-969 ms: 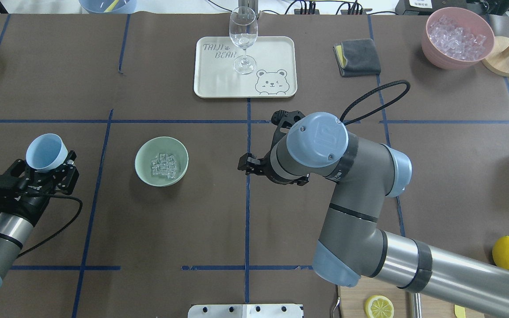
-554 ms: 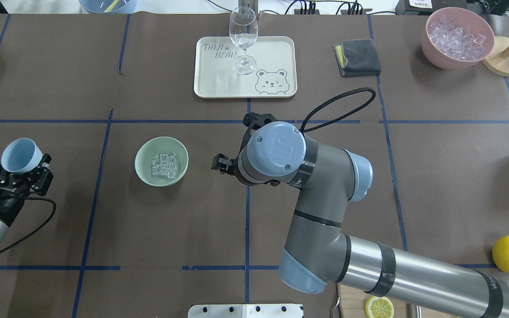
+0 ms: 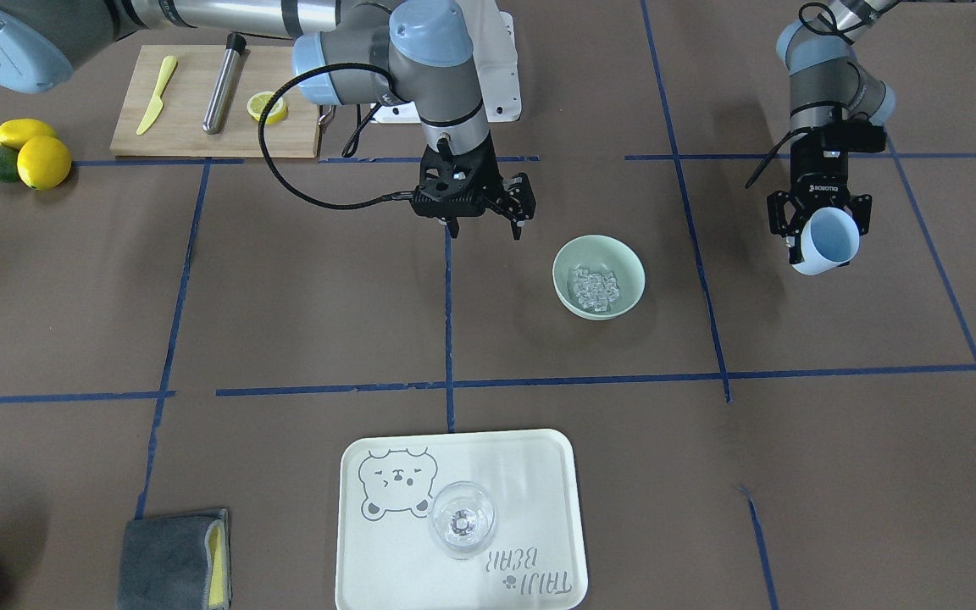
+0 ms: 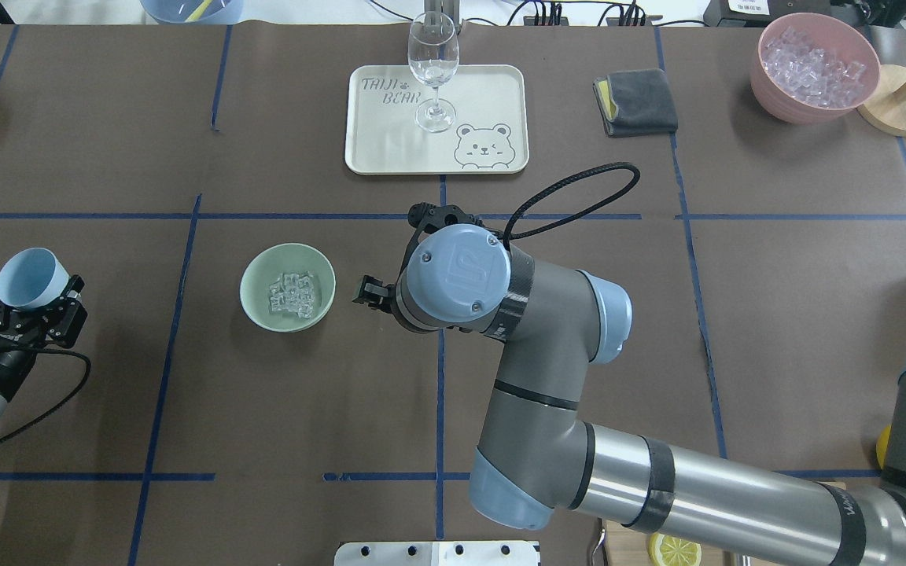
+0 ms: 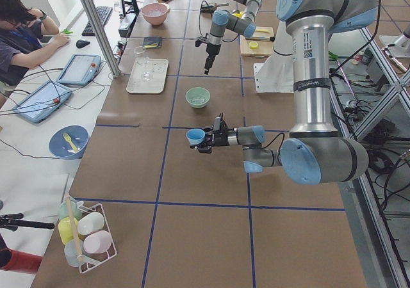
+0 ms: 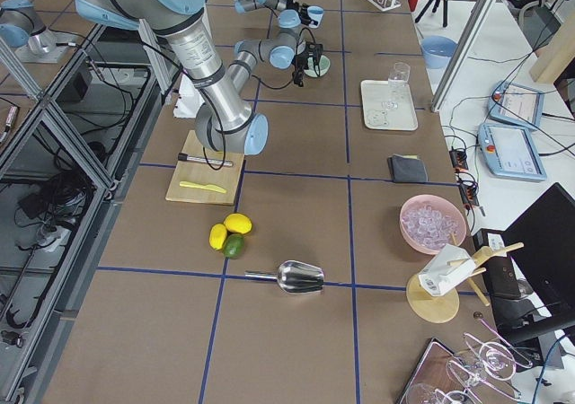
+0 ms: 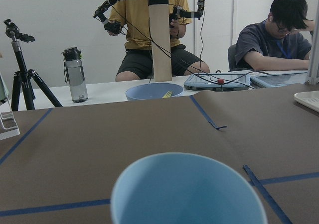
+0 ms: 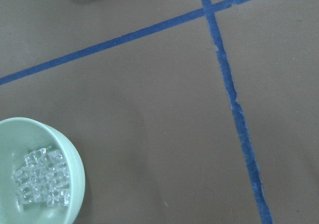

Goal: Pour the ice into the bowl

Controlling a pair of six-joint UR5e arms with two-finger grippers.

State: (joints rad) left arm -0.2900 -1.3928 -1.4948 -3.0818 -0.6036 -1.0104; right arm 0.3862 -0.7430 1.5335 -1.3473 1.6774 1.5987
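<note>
The mint-green bowl (image 4: 248,288) stands left of the table's centre, with a small heap of clear ice (image 4: 293,294) in it. It shows too in the front view as the bowl (image 3: 598,313) with ice (image 3: 593,288), and at the lower left of the right wrist view as bowl (image 8: 76,160) and ice (image 8: 42,180). My left gripper (image 4: 34,305) is shut on a light blue cup (image 4: 27,277), well to the left of the bowl. The cup (image 7: 189,194) looks empty inside. My right gripper (image 3: 485,225) hangs open and empty, just right of the bowl.
A cream tray (image 4: 488,94) with a wine glass (image 4: 432,63) lies at the back centre. A grey cloth (image 4: 635,101) and a pink bowl of ice (image 4: 815,67) are at the back right. A cutting board (image 3: 191,110) and lemons (image 3: 35,157) sit near the robot's right.
My right arm has swung left, bringing its gripper close to the bowl. My left gripper has carried the blue cup further left, away from the bowl.
</note>
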